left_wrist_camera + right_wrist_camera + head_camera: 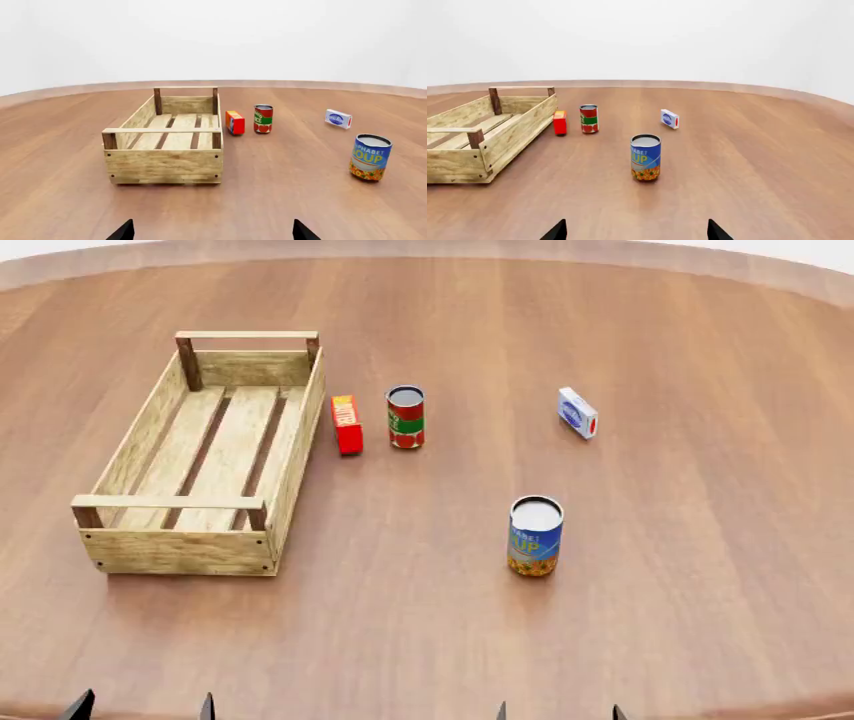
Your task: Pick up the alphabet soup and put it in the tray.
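Observation:
The alphabet soup can stands upright on the wooden table, blue label, orange band, white top. It also shows in the right wrist view and the left wrist view. The tray, a long light-wood crate, lies at the left, empty; it shows in the left wrist view and the right wrist view. My left gripper and right gripper are open and empty at the table's near edge, well short of the can. Only their dark fingertips show.
A red-and-green can and a small red box stand just right of the tray's far end. A small blue-and-white box lies farther right. The table's rounded far edge meets a white wall.

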{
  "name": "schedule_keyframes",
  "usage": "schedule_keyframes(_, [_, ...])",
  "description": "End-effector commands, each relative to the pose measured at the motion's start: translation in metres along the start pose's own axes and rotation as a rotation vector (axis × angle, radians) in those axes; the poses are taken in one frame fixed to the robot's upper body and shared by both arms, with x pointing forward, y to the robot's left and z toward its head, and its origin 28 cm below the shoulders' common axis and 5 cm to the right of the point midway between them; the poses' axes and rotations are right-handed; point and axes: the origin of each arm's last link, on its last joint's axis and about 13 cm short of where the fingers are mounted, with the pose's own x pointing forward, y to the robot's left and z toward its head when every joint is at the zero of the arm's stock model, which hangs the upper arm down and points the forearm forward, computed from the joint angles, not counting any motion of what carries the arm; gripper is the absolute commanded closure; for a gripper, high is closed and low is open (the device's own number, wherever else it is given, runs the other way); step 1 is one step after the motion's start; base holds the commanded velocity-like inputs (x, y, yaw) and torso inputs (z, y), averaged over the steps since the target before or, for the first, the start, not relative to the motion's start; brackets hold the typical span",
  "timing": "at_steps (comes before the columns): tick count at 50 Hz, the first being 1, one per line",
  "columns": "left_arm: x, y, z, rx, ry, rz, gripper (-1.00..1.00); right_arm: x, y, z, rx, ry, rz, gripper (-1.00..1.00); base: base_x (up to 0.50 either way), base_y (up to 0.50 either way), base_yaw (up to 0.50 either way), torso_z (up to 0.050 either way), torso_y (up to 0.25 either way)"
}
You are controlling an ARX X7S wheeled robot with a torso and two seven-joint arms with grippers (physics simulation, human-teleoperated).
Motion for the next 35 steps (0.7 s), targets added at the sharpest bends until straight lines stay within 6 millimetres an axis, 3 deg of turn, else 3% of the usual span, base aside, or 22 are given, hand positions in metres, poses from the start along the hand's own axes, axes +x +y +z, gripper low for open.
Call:
schedule_keyframes(1, [0.0,0.0,0.002,0.003,-0.007,0.001,-1.0,0.0,0.003,0.003,-0.001,0.015,0.013,-1.0,0.0,0.0,0.0,0.0,0.0])
schedule_keyframes(15, [-0.006,0.005,0.011,0.039,-0.037,0.024,-1.0,-0.004,0.004,0.016,-0.091,-0.024,0.011,-1.0,0.08,0.03,0.0,0.0,0.0])
schedule_keyframes(35, [-0.009,0.004,0.01,0.048,-0.04,0.01,-1.0,-0.002,0.005,0.02,-0.098,-0.03,0.022,-1.0,0.33,0.32,0.0,0.0,0.0])
